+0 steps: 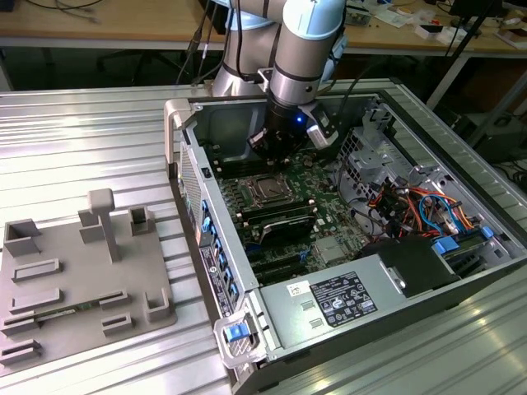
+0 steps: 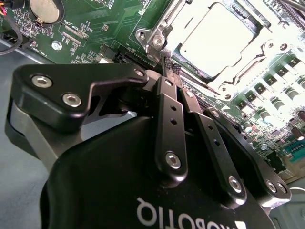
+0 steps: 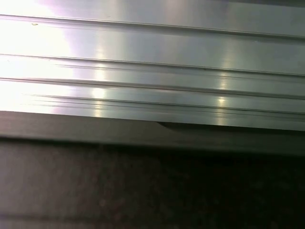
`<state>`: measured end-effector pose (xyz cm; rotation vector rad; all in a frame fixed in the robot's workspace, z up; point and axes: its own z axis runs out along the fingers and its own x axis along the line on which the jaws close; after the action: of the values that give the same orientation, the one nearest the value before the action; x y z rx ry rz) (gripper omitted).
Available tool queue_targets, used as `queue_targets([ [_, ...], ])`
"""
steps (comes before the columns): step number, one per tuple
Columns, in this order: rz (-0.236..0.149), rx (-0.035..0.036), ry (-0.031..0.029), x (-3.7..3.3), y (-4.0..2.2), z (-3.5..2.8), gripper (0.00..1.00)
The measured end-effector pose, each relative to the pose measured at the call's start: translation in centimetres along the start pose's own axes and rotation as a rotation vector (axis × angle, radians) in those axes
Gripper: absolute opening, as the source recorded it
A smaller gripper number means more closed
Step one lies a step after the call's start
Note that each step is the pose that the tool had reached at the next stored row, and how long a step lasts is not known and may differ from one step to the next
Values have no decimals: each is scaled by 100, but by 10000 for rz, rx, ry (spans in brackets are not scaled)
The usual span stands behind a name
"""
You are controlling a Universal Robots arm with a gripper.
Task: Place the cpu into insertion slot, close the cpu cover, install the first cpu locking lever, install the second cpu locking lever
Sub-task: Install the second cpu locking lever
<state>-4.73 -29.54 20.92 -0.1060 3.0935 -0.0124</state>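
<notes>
Inside an open computer case [image 1: 272, 321], the gripper [image 2: 167, 62] hangs with fingers pressed together, empty, tips beside a thin lever at the socket's corner. The chip [image 2: 217, 40], upper right of the second wrist view, sits under its cover [image 2: 259, 57]. A slip could scrape the green board [image 2: 102, 24].

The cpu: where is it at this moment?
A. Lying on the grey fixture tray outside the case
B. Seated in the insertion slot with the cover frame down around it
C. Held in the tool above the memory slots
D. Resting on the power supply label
B: in the second wrist view the cpu lies flat in the insertion slot, the cpu cover framing its metal top, with the tool at the socket's corner.
</notes>
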Motion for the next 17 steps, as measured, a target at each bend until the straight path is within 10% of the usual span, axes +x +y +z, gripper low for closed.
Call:
queue_targets([
  [17, -1, -1, 0, 2, -32, 0, 11],
])
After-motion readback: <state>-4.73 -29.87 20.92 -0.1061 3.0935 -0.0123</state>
